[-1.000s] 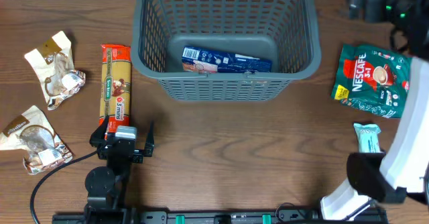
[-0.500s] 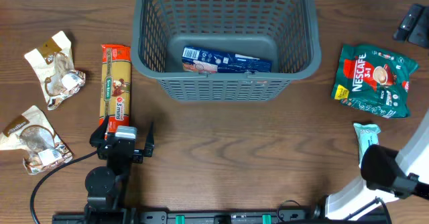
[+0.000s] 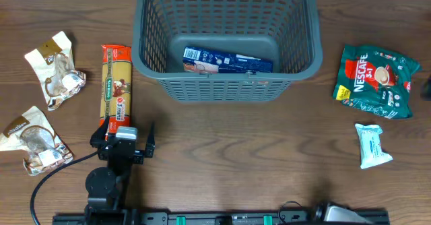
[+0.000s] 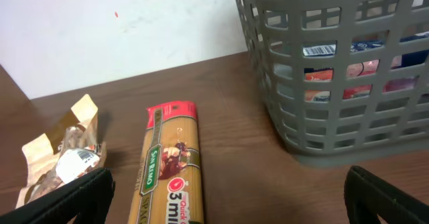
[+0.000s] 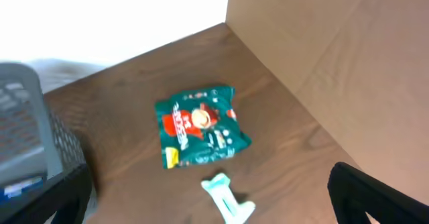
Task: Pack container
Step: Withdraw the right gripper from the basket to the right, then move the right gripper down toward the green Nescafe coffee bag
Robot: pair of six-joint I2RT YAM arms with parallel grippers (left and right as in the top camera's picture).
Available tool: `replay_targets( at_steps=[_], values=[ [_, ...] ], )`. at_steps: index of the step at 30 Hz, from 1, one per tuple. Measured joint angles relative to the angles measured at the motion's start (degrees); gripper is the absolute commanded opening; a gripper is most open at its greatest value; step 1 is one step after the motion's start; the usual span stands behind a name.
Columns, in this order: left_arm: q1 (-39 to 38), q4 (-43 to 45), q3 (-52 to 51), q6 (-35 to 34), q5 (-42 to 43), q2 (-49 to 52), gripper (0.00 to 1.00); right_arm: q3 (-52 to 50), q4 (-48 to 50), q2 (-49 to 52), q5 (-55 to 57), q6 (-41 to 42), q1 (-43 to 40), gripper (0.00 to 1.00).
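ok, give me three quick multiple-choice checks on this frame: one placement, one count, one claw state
1. Seen from overhead, where is the Nescafe pack relative to the container?
A) inside it
B) on the table to its right
C) on the table to its left

2. How many packets are in the container?
A) none
B) one
C) three

3. The left claw is:
A) open, holding nothing
B) shut on a packet
C) shut on the container's rim

Answers:
1 B: it lies flat on the wood, clear of the container's right wall.
2 B: only the blue packet lies on its floor.
3 A: its fingers stand wide apart in the wrist view, gripping nothing.
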Motion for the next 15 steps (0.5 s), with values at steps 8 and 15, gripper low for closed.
replay_targets(
  at_steps=[8, 15],
  values=[
    [0.0, 0.0, 0.0, 0.0, 0.0, 0.0, 0.99, -25.7, 5.9, -7.3, -0.1, -0.6, 0.0, 0.99],
    [0.0, 0.0, 0.0, 0.0, 0.1, 0.0, 0.99, -51.5, 17.7, -20.7, -1.3, -0.8, 0.0, 0.99]
  ],
)
